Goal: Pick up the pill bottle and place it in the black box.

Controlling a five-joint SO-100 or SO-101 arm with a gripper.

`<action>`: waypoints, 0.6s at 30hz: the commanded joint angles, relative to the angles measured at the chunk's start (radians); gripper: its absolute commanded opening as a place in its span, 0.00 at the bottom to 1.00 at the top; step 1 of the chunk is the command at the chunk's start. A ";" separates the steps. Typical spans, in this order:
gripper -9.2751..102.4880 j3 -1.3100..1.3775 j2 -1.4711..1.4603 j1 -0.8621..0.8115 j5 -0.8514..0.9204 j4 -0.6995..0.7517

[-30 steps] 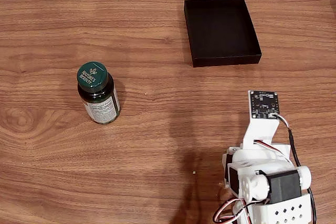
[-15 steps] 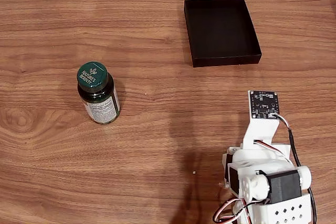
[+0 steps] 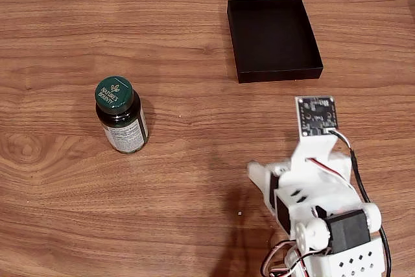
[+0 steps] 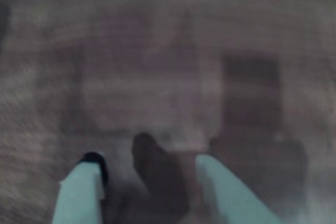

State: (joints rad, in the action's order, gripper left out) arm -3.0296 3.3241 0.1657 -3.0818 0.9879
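The pill bottle (image 3: 121, 115) stands upright on the wooden table at the left of the fixed view; it is dark green with a green lettered lid and a white label. The black box (image 3: 273, 38) lies at the far middle-right and holds nothing. The white arm (image 3: 318, 192) is folded low at the near right, far from both. In the blurred wrist view, my gripper (image 4: 147, 162) hangs well above bare wood. Its two pale fingers (image 4: 79, 192) stand apart with nothing between them.
A small black circuit board (image 3: 317, 114) sits on the arm's upper end, below the box. The arm's base and its red, white and black cables (image 3: 350, 261) fill the near right corner. Bare wooden tabletop (image 3: 194, 160) lies between the bottle and the arm.
The arm has swung left and lifted a little from its folded pose; its circuit board moved left and up. Bottle and box have not moved.
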 commanded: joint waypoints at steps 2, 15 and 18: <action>0.34 0.017 0.011 0.060 -0.141 -0.167; 0.44 0.000 0.017 0.360 -0.132 -0.293; 0.44 0.002 0.025 0.419 -0.124 -0.304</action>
State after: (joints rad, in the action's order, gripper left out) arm -3.0496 3.3226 0.5200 -3.2168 0.7271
